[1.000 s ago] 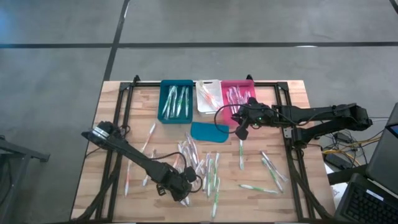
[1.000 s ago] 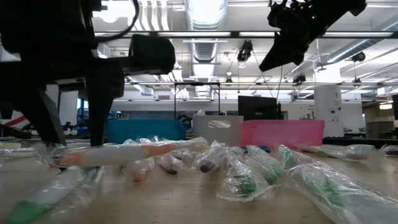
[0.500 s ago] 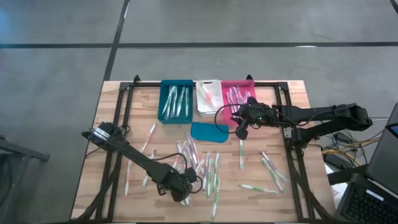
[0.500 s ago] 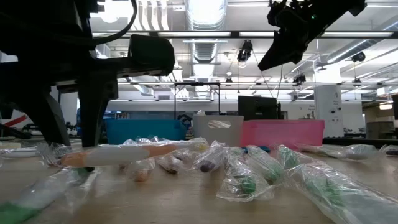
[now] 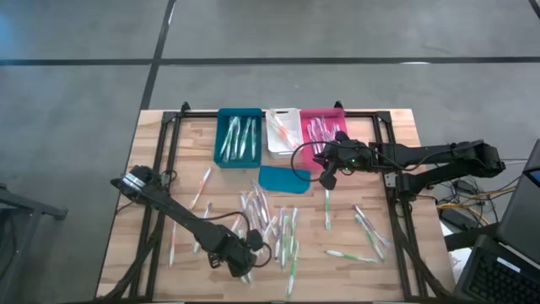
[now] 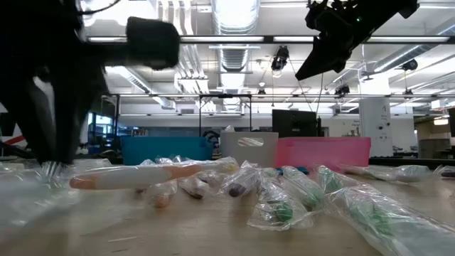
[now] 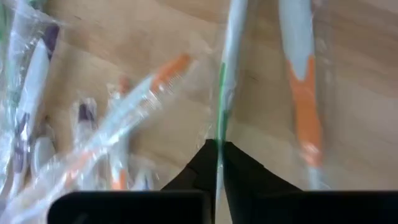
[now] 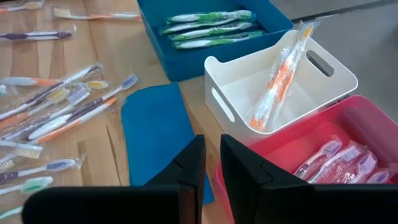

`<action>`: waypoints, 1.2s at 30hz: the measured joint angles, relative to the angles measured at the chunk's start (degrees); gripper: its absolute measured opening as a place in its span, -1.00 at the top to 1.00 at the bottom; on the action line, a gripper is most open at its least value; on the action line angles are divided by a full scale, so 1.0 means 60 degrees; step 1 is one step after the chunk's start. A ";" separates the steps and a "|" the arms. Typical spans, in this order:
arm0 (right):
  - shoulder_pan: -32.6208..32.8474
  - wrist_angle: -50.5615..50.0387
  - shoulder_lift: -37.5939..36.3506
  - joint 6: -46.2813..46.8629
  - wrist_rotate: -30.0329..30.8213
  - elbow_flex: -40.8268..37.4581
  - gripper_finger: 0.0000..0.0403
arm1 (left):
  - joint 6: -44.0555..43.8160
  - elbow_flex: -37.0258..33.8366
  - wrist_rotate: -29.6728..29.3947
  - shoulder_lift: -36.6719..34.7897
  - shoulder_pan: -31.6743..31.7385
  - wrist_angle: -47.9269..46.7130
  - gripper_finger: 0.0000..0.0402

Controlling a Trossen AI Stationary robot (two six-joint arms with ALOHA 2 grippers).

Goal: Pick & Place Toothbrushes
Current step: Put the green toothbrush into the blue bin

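Observation:
Wrapped toothbrushes lie scattered flat on the wooden table, white with green, orange or purple accents. More lie in the teal bin, the white bin and the pink bin. My left gripper is low near the table's near edge, shut on a green-and-white toothbrush. My right gripper hangs above the table just in front of the pink bin. Its fingers stand a narrow gap apart with nothing between them. My left gripper pinches the wrapped green-and-white toothbrush between its two fingertips, at one end of the handle. The fingers come from above, slanting down, and lie along the brush, which reaches straight out past them. Whether it is clear of the table, I cannot tell.
A flat teal lid-like piece lies in front of the bins, under my right arm's reach. Black frame rails run along the table's left and right sides. An orange-accented brush and a wrapped bundle lie beside the held brush.
My left gripper has moved a little toward the table's near edge and has shut; its fingers stood apart a second ago and are together now. The green toothbrush that lay nearest the low camera has left its place there. My right arm has kept still.

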 joint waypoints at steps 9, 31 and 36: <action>0.0004 0.0076 0.0000 -0.0051 0.0004 0.0000 0.84 | -0.0152 0.1713 -0.1619 -0.0056 -0.0230 -0.3839 0.98; 0.0004 0.0106 0.0007 -0.0246 0.0013 0.0000 0.62 | 0.1647 0.2051 -0.4095 -0.0082 0.1205 -0.5945 1.00; 0.0004 0.0106 0.0011 -0.0425 0.0025 0.0000 0.59 | 0.2332 0.2040 -0.4095 -0.0359 0.1980 -0.6064 1.00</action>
